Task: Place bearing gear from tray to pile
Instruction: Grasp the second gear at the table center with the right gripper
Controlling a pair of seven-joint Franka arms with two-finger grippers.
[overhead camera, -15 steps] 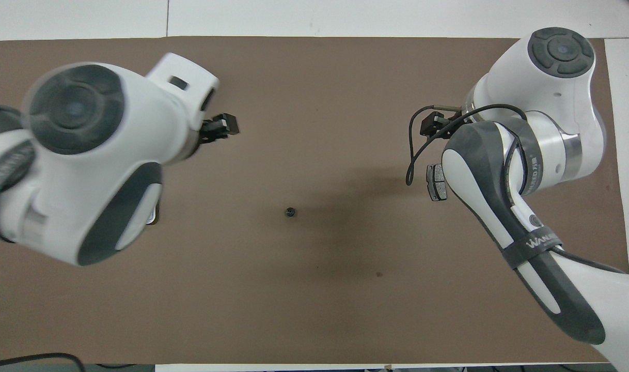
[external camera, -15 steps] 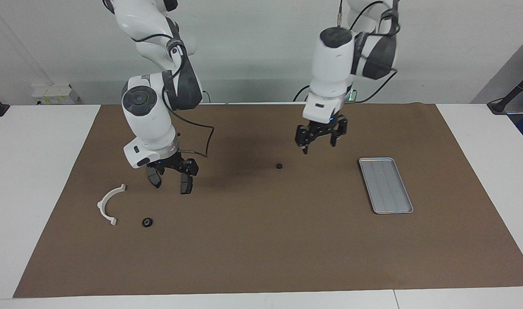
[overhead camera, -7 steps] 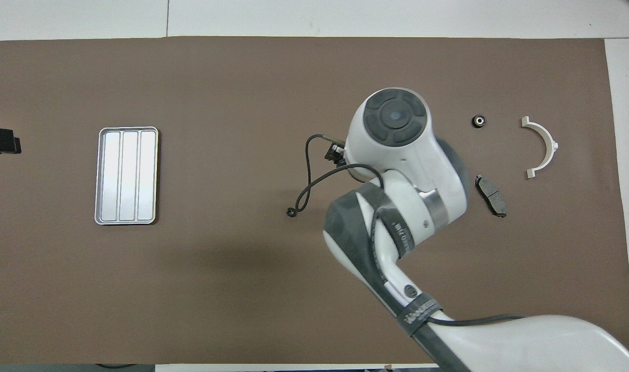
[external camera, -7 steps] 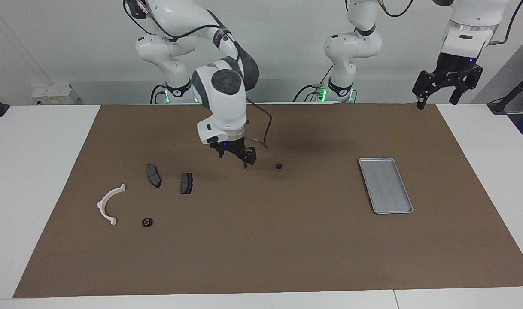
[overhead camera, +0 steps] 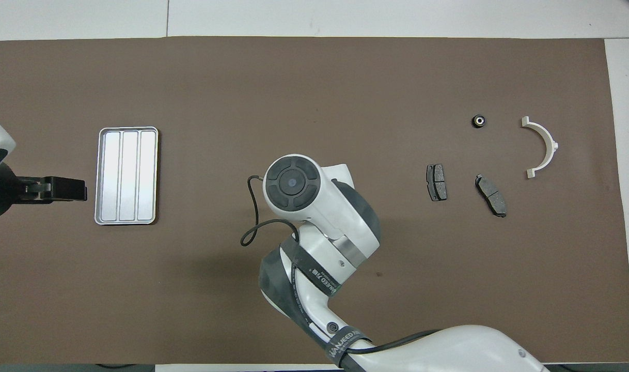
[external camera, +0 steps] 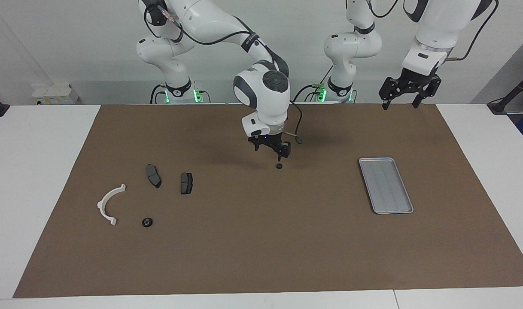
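Note:
The silver tray (external camera: 386,185) (overhead camera: 126,175) lies bare toward the left arm's end of the table. A small black bearing gear (external camera: 279,165) sits on the brown mat (external camera: 261,240) in the middle; in the overhead view the right arm's wrist hides it. My right gripper (external camera: 271,151) hangs open just above this gear without touching it. The pile lies toward the right arm's end: a white curved bracket (external camera: 109,204) (overhead camera: 541,147), two dark brake pads (external camera: 153,176) (overhead camera: 437,182) and a second black gear (external camera: 147,222) (overhead camera: 478,121). My left gripper (external camera: 405,103) (overhead camera: 66,189) is raised and open, holding nothing.
The second brake pad (external camera: 186,183) (overhead camera: 491,188) lies beside the first. A black cable (overhead camera: 252,232) loops off the right wrist. The left gripper hangs high up beside the tray.
My right arm has swung from near the brake pads to over the middle gear. My left arm has left the middle and risen toward the tray's end.

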